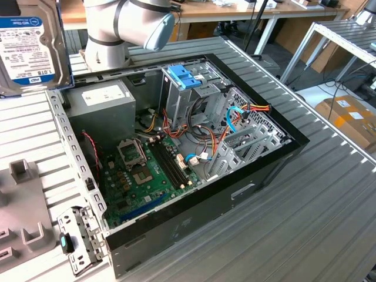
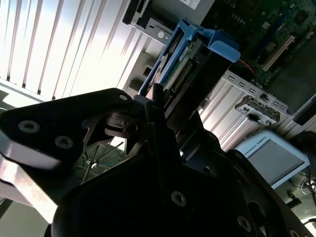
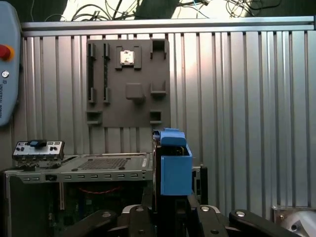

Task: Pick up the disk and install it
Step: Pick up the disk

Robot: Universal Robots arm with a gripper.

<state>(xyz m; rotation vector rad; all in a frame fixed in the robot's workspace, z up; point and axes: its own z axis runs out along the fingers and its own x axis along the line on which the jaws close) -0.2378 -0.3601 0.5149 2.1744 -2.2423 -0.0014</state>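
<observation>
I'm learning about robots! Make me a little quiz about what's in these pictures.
1. True or false: the disk is held up outside the open computer case.
2. What does the end effector grip? A) an orange cable B) the disk C) a screwdriver
3. Fill in: the plastic latch on top of the grey cage is coloured ____.

Key: 1 true; 2 B; 3 blue.
</observation>
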